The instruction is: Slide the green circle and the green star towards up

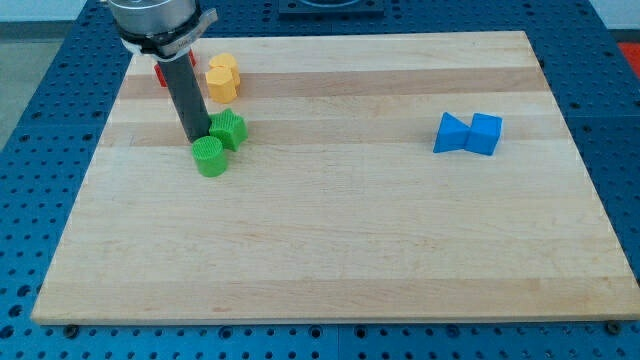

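Now the green circle (209,157) and the green star (228,130) sit in the upper left part of the frame, touching each other, the star just above and to the right of the circle. Both look like small, stiff blocks, probably light, so I judge they will slide easily on the smooth wooden board (350,240) and may turn or slip sideways if pushed off centre. Nothing can take hold of them; the good place to push is their lower side, so that they travel toward the top of the frame.

My tip (197,138) stands just left of the star and just above the circle, touching or almost touching both; I cannot tell which. It has no fingers, so it holds nothing and can only push. The rod is upright, coming down from the arm's grey end at the top left.

Above the green pair lies a yellow block (222,78), and a red block (161,74) is partly hidden behind the rod. Far at the right, two blue blocks (468,133) stand together, touching.
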